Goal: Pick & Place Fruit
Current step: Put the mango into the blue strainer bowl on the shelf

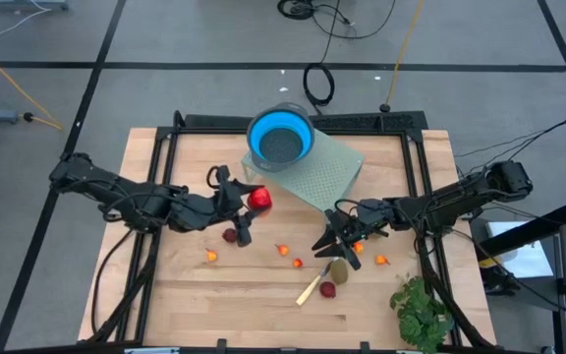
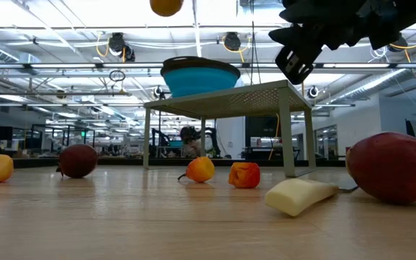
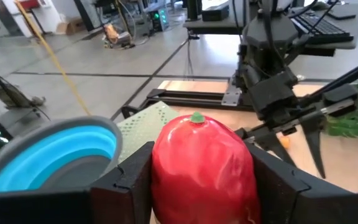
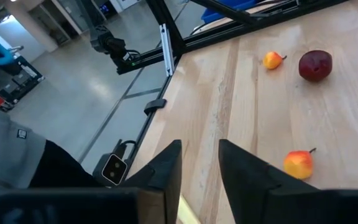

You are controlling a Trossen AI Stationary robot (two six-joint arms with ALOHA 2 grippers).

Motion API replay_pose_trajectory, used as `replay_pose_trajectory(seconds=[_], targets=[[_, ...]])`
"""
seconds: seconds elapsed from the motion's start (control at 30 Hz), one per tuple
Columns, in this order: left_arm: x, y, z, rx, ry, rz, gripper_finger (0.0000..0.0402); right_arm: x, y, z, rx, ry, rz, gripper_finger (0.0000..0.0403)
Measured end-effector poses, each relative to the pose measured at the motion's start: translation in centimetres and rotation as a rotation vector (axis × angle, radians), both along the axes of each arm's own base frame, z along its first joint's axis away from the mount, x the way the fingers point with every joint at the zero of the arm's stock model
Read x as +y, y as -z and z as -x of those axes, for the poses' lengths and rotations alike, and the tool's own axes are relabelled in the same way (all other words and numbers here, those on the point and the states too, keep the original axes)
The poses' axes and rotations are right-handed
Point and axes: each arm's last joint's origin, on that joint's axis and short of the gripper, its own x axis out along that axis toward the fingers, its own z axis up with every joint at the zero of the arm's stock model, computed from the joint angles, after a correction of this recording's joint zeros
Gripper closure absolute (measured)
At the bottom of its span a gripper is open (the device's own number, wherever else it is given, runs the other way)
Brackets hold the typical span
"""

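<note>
The bowl (image 1: 280, 140) sits on the rack (image 1: 327, 170) behind the scattered fruit (image 1: 285, 250), knife (image 1: 310, 289) among them.

Even, bright overhead light covers the wooden surface (image 1: 263, 295) in the high view, leaving only soft, short shadows. In the low view, ceiling lamps (image 2: 118, 45) glare against a washed-out hall. The pale knife handle (image 2: 298, 196) and near red fruit (image 2: 392, 166) look soft there.
</note>
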Motion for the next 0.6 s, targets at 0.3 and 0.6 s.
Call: replay_pose_trajectory(seconds=[0.3,0.6], targets=[[1.2,0.0,-0.2,0.024,-0.066,-0.08,0.0206,0.0,0.0,0.0,-0.018,-0.01,0.033,0.0337],[4.0,-0.4,-1.0,0.075,-0.055,-0.241,0.0205,0.0,0.0,0.0,-0.018,-0.01,0.034,0.0366]])
